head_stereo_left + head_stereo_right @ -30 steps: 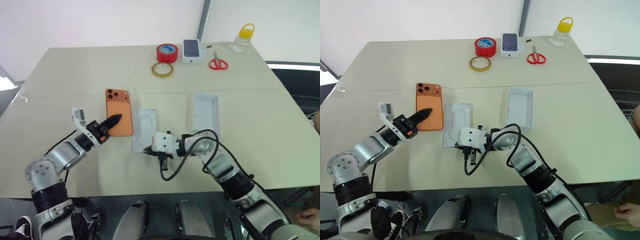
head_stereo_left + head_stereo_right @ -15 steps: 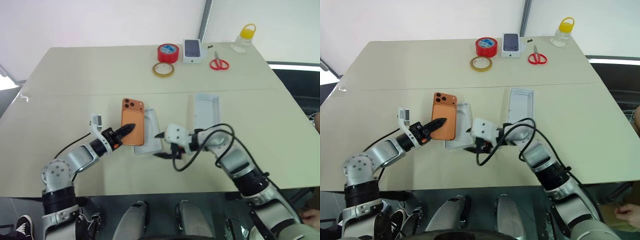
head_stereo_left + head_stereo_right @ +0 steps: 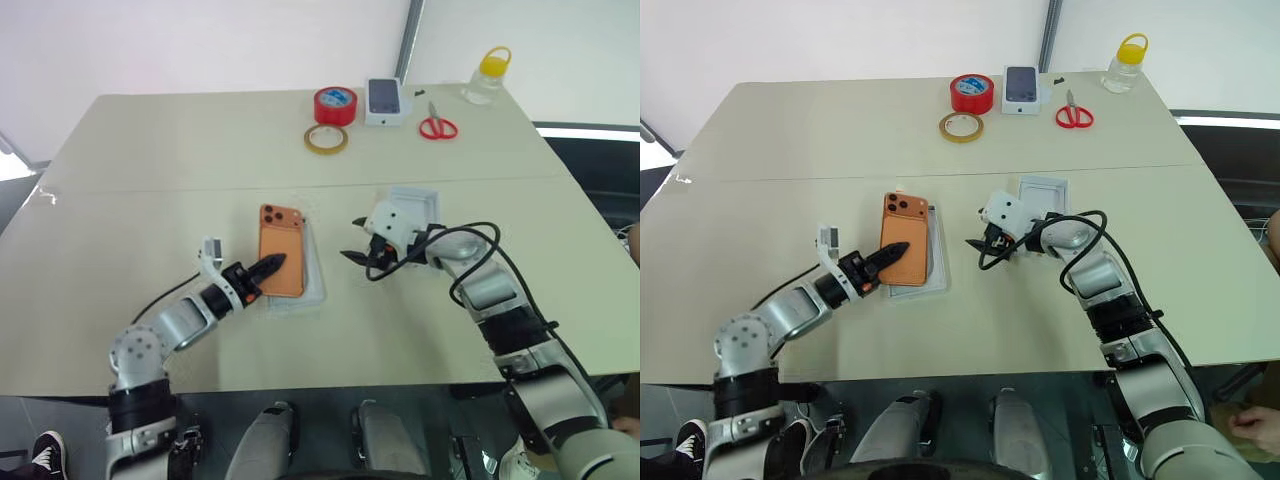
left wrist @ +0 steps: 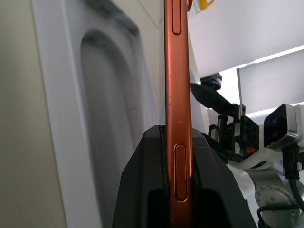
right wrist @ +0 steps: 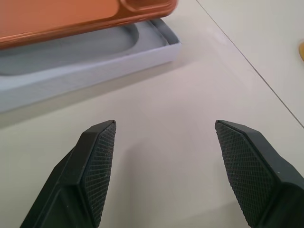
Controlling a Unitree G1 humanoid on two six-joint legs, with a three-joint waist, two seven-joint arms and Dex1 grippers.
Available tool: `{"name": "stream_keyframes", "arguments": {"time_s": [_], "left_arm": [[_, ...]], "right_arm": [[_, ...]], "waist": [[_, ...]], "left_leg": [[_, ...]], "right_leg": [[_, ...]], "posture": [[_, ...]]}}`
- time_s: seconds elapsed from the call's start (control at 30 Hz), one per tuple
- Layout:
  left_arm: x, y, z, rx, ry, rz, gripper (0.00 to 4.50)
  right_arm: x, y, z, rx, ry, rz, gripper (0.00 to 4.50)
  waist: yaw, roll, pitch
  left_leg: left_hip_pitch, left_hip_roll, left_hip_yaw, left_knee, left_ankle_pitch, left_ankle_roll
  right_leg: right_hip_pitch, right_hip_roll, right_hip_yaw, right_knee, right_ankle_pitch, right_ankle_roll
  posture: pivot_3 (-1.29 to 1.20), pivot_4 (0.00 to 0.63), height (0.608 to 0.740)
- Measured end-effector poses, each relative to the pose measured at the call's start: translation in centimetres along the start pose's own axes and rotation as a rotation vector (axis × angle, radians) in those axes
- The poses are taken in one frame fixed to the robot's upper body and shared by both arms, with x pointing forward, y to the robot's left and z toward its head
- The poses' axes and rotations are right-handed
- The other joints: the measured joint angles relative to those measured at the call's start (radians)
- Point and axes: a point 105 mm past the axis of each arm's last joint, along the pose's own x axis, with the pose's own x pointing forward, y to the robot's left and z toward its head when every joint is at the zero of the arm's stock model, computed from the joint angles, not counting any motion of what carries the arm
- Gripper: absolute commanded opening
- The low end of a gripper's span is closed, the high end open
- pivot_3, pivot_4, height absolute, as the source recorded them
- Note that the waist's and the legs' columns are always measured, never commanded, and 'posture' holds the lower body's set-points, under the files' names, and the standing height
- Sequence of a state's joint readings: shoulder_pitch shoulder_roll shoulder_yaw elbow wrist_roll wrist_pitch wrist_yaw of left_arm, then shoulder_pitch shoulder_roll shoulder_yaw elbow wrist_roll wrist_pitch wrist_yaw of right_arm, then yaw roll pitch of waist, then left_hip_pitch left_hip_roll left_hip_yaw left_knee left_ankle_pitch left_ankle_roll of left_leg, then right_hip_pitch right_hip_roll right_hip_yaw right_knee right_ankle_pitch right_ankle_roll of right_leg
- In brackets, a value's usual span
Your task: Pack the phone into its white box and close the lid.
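You had a wide beige counter [image 3: 150, 170] under you, and near its middle lay the white box [image 3: 312, 285], its greyish floor showing in the wrist views. The phone [image 3: 281, 263] hung over that box, orange back up and lenses toward the far edge, its left long edge pinched in your left claw [image 3: 272, 266]; the left wrist view showed the phone edge-on between the two black fingers [image 4: 142, 190], with the box floor beside it and apart from it. Your right claw [image 3: 358, 255] stood with its fingers [image 5: 97, 156] spread wide and nothing between them, just beside the box's right side and above bare counter. Behind the right claw lay the lid [image 3: 425, 203], partly hidden by that arm. Along the far edge you had red tape [image 3: 335, 105], a tan tape ring [image 3: 326, 138], a small carton [image 3: 386, 101], red scissors [image 3: 436, 126] and a yellow-capped bottle [image 3: 485, 77].
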State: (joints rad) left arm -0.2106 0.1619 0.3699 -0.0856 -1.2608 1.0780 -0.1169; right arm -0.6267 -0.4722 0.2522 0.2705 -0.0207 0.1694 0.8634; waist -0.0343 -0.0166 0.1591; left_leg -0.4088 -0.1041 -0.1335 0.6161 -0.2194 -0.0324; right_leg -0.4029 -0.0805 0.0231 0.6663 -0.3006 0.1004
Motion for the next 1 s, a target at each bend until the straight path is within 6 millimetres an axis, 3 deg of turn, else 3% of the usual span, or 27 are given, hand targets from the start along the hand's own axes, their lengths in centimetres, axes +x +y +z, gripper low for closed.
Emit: {"name": "stream_keyframes", "arguments": {"time_s": [0.07,0.13,0.2,0.37,0.8,1.0], "left_arm": [[0.1,0.0,-0.3,-0.020,-0.012,0.005,0.00],[0.1,-0.2,-0.3,-0.016,-0.021,0.005,0.99],[0.2,-0.2,-0.2,-0.016,-0.028,0.009,1.69],[0.5,-1.6,0.2,0.003,-0.024,-0.035,4.16],[-1.1,-2.1,0.4,0.150,0.088,0.039,4.16],[-0.5,-3.0,1.4,0.182,0.082,0.039,4.16]], "right_arm": [[0.1,0.0,-0.4,0.007,0.005,0.002,3.48],[0.1,-0.1,-0.5,0.003,0.004,0.004,3.56],[0.3,-0.3,-0.2,-0.006,-0.004,0.003,3.56],[0.7,-0.2,0.4,-0.016,-0.024,0.011,3.56],[1.0,0.1,0.6,-0.016,-0.031,0.015,3.56],[1.5,0.5,0.9,-0.015,-0.042,0.023,3.56]], "waist": [[0.002,0.000,0.000],[0.002,0.000,0.000],[0.000,0.000,0.000],[0.002,0.000,0.000],[-0.004,0.000,0.000],[-0.001,0.000,0.000]], "left_leg": [[0.000,0.000,0.000,0.001,0.000,0.000],[0.000,0.000,0.000,0.001,0.000,0.000],[0.000,0.000,0.000,0.001,0.000,0.000],[0.000,0.000,0.000,0.001,0.000,0.000],[0.001,0.000,0.000,0.001,0.000,0.000],[0.001,0.000,0.000,0.001,0.000,0.000]], "right_leg": [[0.000,0.000,0.000,0.000,0.000,0.000],[0.000,0.000,0.000,0.001,0.000,0.000],[0.000,0.000,0.000,0.000,0.000,0.000],[0.001,0.000,0.000,0.000,0.000,0.000],[0.001,0.001,0.000,0.001,0.000,0.000],[0.001,0.001,0.000,0.000,0.000,0.000]], "posture": [[0.00,0.150,0.740],[0.00,0.150,0.740],[0.00,0.150,0.740],[0.00,0.150,0.740],[0.00,0.150,0.740],[0.00,0.150,0.740]]}}
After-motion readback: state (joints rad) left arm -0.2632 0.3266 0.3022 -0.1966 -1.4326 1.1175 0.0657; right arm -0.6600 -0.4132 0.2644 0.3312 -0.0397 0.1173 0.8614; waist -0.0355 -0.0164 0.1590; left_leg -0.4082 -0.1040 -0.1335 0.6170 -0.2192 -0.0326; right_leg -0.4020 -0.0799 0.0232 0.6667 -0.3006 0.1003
